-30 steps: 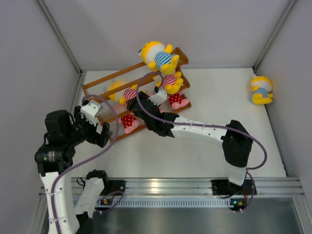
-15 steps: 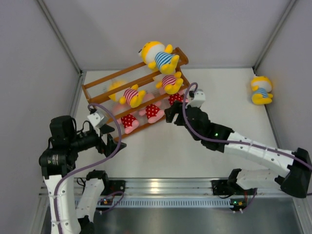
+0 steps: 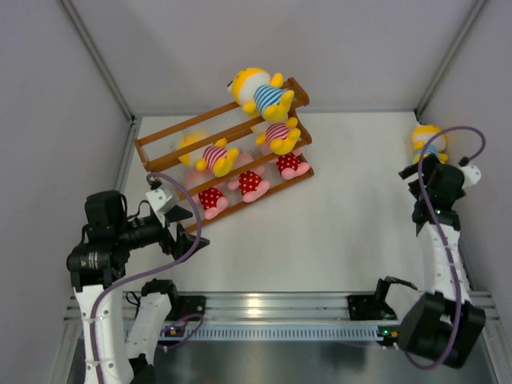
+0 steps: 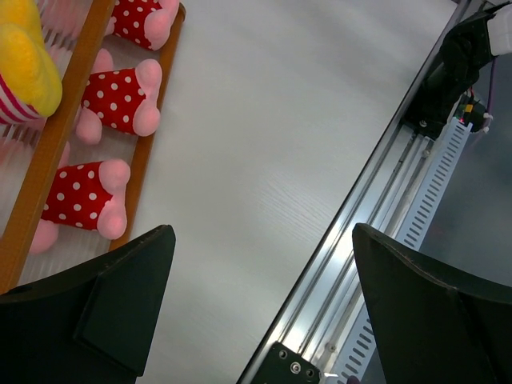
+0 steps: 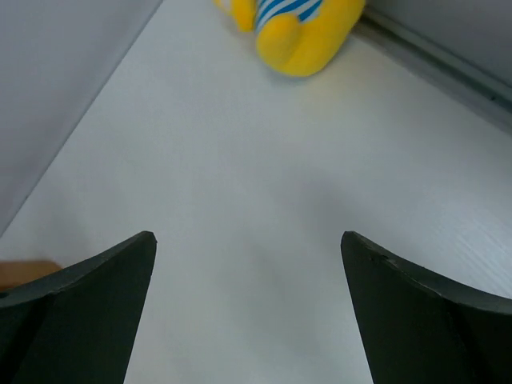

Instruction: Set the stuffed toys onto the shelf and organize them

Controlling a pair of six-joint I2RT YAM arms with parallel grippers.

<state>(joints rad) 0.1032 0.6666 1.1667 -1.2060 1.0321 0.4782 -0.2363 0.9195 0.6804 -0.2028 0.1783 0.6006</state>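
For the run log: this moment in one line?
right gripper open near loose yellow toy | left gripper open beside shelf | other toys shelved

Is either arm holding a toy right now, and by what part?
Nothing is held: left gripper and right gripper are open and empty. The yellow toy lies untouched beyond the right one.

Seen from above, the desk [image 3: 344, 232] lies bare from its middle down to 5 o'clock, a wide lane between both arms. The shelf [image 3: 224, 160] fills 10 to 12 o'clock. At 2 o'clock a yellow toy [image 3: 426, 138] lies close by the right wall [image 3: 480, 120], just beyond the right gripper [image 3: 424, 164].
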